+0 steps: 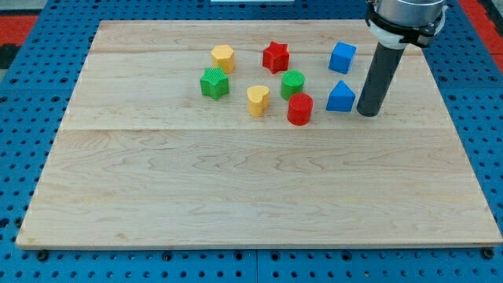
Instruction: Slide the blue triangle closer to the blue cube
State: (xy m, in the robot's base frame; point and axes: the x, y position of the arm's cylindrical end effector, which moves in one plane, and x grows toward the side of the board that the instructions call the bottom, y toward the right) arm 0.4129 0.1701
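The blue triangle [340, 97] lies on the wooden board at the view's upper right. The blue cube [342, 57] sits just above it, a short gap apart. My tip [367, 112] rests on the board just to the right of the blue triangle, slightly below its middle, close to it but with a thin gap showing. The rod rises from there to the arm at the view's top right.
Left of the blue triangle stand a red cylinder [299, 109], a green cylinder [292, 82], a red star [276, 56], a yellow heart [258, 100], a yellow hexagon-like block [223, 57] and a green star-shaped block [214, 82]. The board's right edge [460, 149] is near.
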